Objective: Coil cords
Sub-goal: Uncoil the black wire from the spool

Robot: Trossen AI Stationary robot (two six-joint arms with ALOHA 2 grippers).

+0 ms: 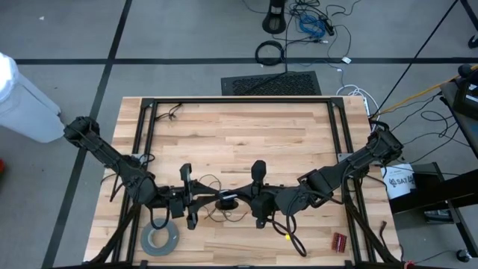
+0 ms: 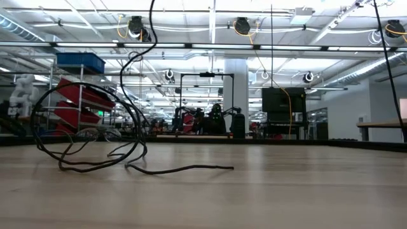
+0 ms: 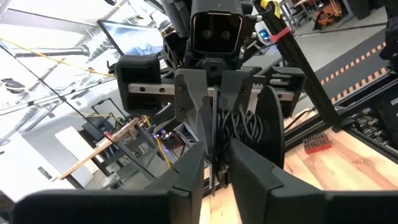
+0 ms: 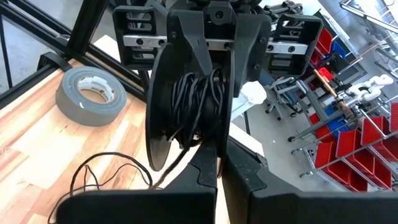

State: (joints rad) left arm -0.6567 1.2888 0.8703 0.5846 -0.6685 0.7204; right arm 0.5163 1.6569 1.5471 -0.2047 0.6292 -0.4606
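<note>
Trouble brewing mid-table: right gripper (image 1: pixel 246 200) fingers pinched shut on the spool (image 4: pixel 186 115), left gripper (image 1: pixel 200 200) facing it, apparently nipping the same spool, hard to confirm. Loose wire (image 1: pixel 213 183) trails over the wood; a snag could pull wraps off.

Bright ceiling lights (image 2: pixel 210 19) are shining over a big open hall. A white pillar (image 2: pixel 235 89) is standing at twelve o'clock, red bins (image 2: pixel 79 105) are sitting at nine o'clock, and grey floor (image 1: pixel 67 30) is surrounding the table.
</note>
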